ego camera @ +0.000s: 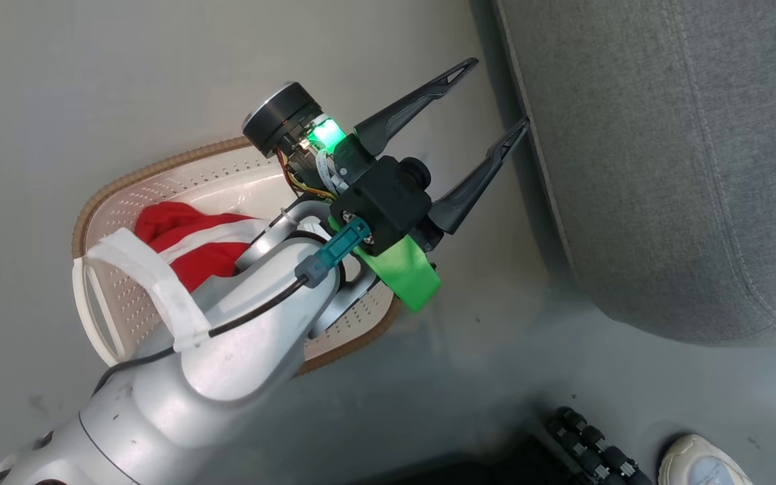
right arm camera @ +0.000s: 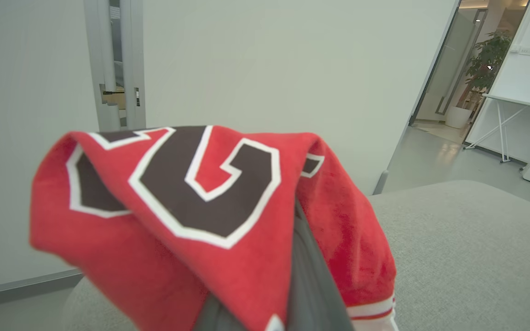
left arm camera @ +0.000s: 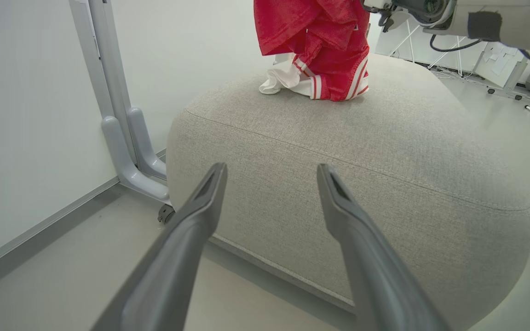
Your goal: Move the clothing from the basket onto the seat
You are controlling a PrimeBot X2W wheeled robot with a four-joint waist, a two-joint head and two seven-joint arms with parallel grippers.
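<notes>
The left gripper (ego camera: pixel 499 91) hangs wide open and empty above grey floor (ego camera: pixel 58 101), between basket (ego camera: pixel 159 176) and seat (ego camera: pixel 664 168). The right gripper (right arm camera: pixel 308 280), closed, pinches the jersey (right arm camera: pixel 191 197), whose hem seemingly rests on the seat's top by a pale wall (right arm camera: pixel 269 59). A red-and-white piece (ego camera: pixel 182 229) lies in the basket.

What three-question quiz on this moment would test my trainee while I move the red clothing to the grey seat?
1. True or false: the left gripper is shut.
2. What lies in the cream-white perforated plastic laundry basket? A) a red garment with a broad white band B) a blue towel C) grey socks
3. Which gripper holds the red jersey with black-and-white numerals over the light-grey fabric seat?
Key: 1 false, its fingers stand apart; 2 A; 3 the right gripper.
</notes>
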